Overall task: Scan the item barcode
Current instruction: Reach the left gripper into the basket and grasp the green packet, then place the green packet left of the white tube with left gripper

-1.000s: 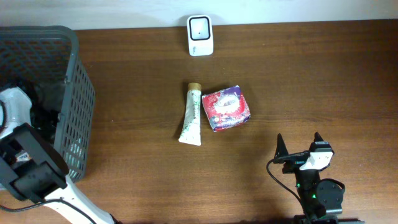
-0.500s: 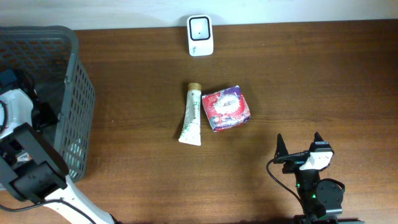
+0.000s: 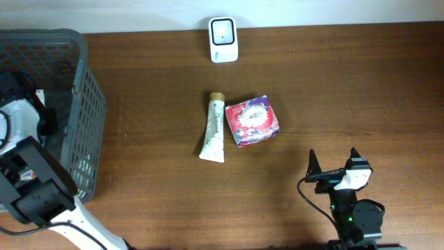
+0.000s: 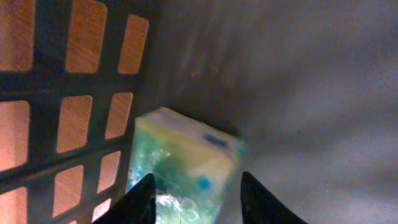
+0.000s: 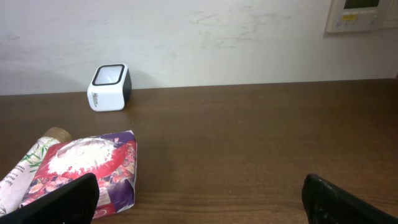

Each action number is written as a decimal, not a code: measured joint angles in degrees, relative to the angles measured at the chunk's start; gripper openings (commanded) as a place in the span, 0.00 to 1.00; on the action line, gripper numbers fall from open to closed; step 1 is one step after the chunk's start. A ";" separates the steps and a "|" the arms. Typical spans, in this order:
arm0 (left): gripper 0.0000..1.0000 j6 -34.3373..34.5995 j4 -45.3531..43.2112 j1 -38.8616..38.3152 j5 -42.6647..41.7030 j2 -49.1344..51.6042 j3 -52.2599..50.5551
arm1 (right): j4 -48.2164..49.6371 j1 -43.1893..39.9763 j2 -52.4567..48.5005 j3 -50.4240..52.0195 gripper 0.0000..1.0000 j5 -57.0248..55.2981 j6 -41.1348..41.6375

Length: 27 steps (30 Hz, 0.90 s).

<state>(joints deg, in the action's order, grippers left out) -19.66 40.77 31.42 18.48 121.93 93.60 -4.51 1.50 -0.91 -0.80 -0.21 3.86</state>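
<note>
– Left gripper [image 4: 197, 190] status?
– It has shifted inside the grey basket [image 3: 89, 118]. Jaws straddle a green-yellow packet [image 4: 186, 155]; I cannot tell if they grip it.
– Consequence?
– Pick appears underway. Barcode scanner [image 3: 223, 39] sits well away from the hand.

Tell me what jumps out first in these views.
The bright red pouch mid-table, lying beside a white tube, with the white scanner at the far edge. Then the big grey basket at the left, where the left tool hangs open over a green-yellow packet inside.
</note>
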 measured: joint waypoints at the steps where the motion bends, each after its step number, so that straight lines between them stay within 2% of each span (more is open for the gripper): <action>1: 0.00 -0.31 -0.13 0.00 0.02 0.00 -0.42 | 0.02 0.00 0.00 0.00 0.99 0.00 -0.04; 5: 0.00 0.42 0.02 0.04 0.02 0.00 -0.98 | 0.02 0.00 0.00 0.00 0.99 0.00 -0.02; 8: 0.00 5.25 1.11 -0.94 0.17 -1.57 -0.98 | 0.00 0.00 0.00 0.00 0.99 0.00 -0.04; 11: 0.00 10.03 -0.02 -4.42 -1.22 -12.22 -0.76 | 0.00 0.00 -0.02 0.00 0.99 0.00 -0.02; 15: 0.00 13.84 -1.03 -6.62 -12.41 -29.66 0.81 | 0.00 0.00 0.00 0.00 0.99 0.00 -0.02; 20: 0.00 18.64 -1.57 -6.60 -19.37 -38.40 0.85 | 0.00 0.00 0.00 0.00 0.99 0.00 -0.02; 24: 0.00 31.45 -5.53 -8.00 -39.85 -46.88 0.85 | 0.02 0.00 0.00 0.00 0.99 0.00 -0.02; 27: 0.00 35.80 -2.84 -17.16 -47.71 -47.76 0.90 | 0.00 0.00 0.00 0.00 0.99 0.00 0.00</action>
<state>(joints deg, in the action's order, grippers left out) 16.14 37.93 14.26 -29.23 74.17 94.50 -4.51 1.50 -0.91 -0.80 -0.21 3.86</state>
